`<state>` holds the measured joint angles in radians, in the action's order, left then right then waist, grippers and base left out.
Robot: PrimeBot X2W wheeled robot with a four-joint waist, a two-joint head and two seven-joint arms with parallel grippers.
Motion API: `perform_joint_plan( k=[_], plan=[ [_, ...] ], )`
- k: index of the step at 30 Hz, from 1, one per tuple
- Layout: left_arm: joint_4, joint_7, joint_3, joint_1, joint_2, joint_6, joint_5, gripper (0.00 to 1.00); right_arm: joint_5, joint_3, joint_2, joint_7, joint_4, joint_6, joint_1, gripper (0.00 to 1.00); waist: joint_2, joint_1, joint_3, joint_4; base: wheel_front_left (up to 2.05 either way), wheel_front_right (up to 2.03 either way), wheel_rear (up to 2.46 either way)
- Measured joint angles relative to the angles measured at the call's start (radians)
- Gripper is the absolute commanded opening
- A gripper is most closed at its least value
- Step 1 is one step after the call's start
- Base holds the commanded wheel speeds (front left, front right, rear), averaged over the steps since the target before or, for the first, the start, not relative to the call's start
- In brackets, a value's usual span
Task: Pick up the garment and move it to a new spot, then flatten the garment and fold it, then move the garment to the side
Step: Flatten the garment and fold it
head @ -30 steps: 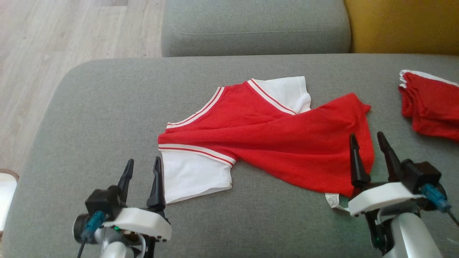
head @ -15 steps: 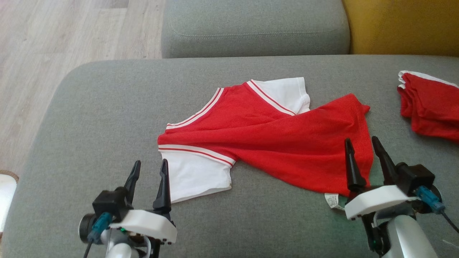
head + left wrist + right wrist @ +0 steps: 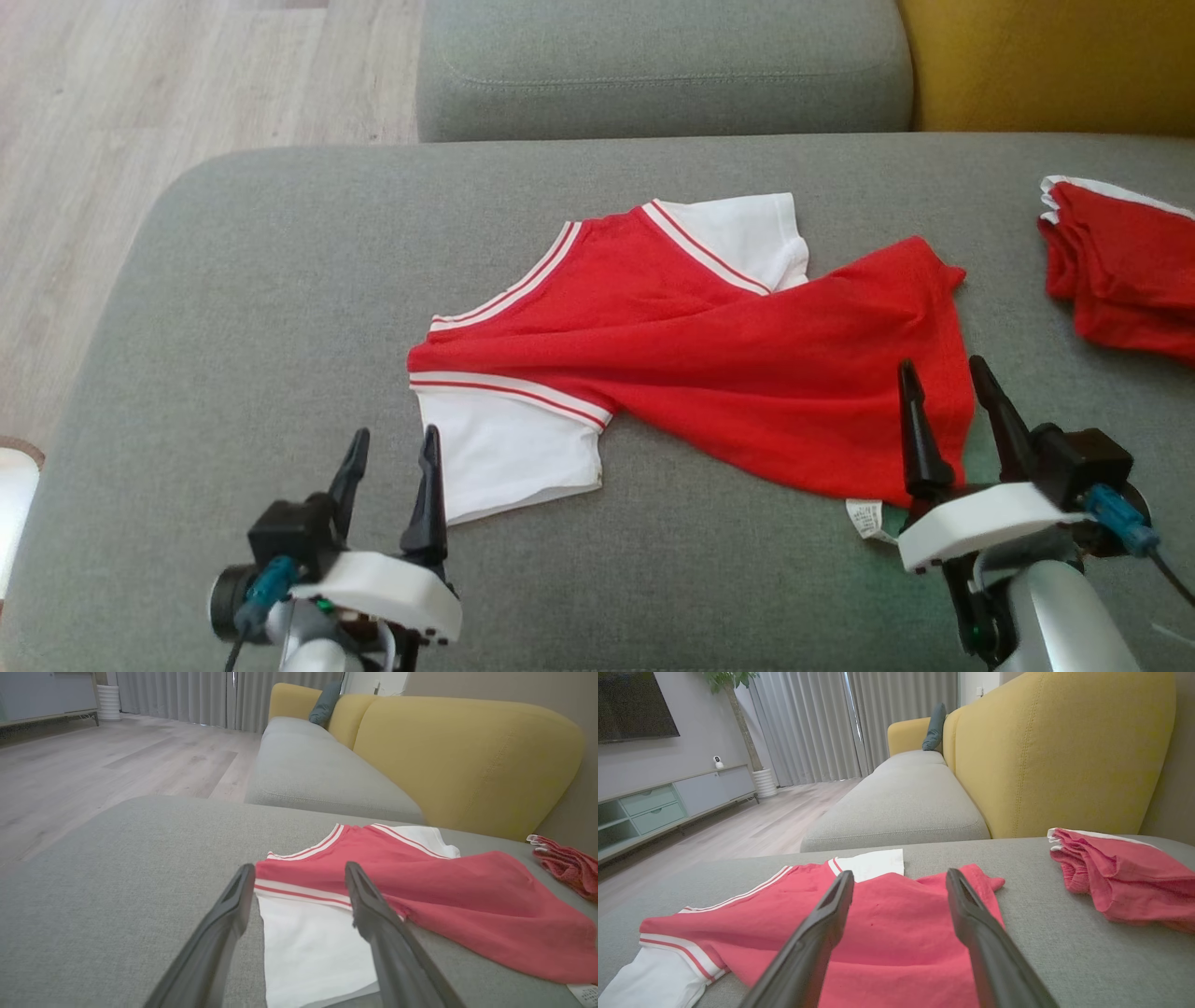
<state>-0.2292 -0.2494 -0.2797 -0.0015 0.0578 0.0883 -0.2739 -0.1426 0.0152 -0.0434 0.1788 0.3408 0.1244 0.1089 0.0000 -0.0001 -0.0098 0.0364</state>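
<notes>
The garment [image 3: 709, 364] is a red shirt with white sleeves and striped trim, spread with some creases on the grey sofa cushion [image 3: 280, 280]. My left gripper [image 3: 394, 439] is open at the near white sleeve [image 3: 504, 457], its fingers pointing at the sleeve's left edge. My right gripper [image 3: 945, 371] is open over the shirt's lower right hem. In the left wrist view the white sleeve [image 3: 303, 942] lies between my open left gripper [image 3: 299, 877]. In the right wrist view the red body [image 3: 896, 933] lies between the fingers of my open right gripper [image 3: 899, 882].
A second red garment [image 3: 1120, 271] lies bunched at the right edge of the cushion. Beyond stand another grey seat cushion [image 3: 663, 65] and the yellow sofa back [image 3: 1055, 65]. Wooden floor [image 3: 140, 112] lies to the left, past the cushion's rounded edge.
My left gripper has slid slightly right toward the white sleeve. My right gripper has barely moved at the hem. The garment lies where it was.
</notes>
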Motion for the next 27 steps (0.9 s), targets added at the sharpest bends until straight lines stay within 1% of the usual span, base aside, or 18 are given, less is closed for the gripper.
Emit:
perform_joint_plan(
  k=[8,14,18,20,26,27],
  plan=[
    [-0.093,0.091,-0.022,-0.004,0.0,-0.002,-0.006,1.0,-0.006,0.005,0.0,0.0,-0.001,0.0,0.003,1.0,0.0,0.0,0.034,-0.011,0.0,0.0,0.0],
    [-0.179,0.151,-0.019,-0.033,0.0,0.001,-0.052,1.0,-0.006,0.012,0.0,0.0,-0.004,0.0,0.005,1.0,0.0,0.0,0.069,-0.026,0.0,0.0,0.0],
    [-0.23,0.161,0.001,-0.088,-0.002,0.009,-0.091,1.0,-0.007,0.015,0.0,0.003,-0.004,0.0,0.023,1.0,0.0,0.0,0.103,-0.042,0.0,0.0,0.0],
    [-0.254,0.177,0.0,-0.102,-0.003,0.018,-0.091,1.0,-0.007,0.015,0.0,0.008,-0.004,0.0,0.035,1.0,0.0,0.0,0.115,-0.05,0.0,0.0,0.0],
    [-0.289,0.202,-0.008,-0.113,-0.005,0.017,-0.092,1.0,-0.007,0.012,-0.001,0.015,0.002,0.0,0.045,1.0,0.0,0.0,0.133,-0.067,0.0,0.0,0.0],
    [-0.293,0.21,-0.009,-0.116,-0.005,0.018,-0.093,0.98,-0.007,0.013,-0.001,0.016,0.005,0.0,0.045,1.0,0.0,0.0,0.134,-0.07,0.0,0.0,0.0]
  ],
)
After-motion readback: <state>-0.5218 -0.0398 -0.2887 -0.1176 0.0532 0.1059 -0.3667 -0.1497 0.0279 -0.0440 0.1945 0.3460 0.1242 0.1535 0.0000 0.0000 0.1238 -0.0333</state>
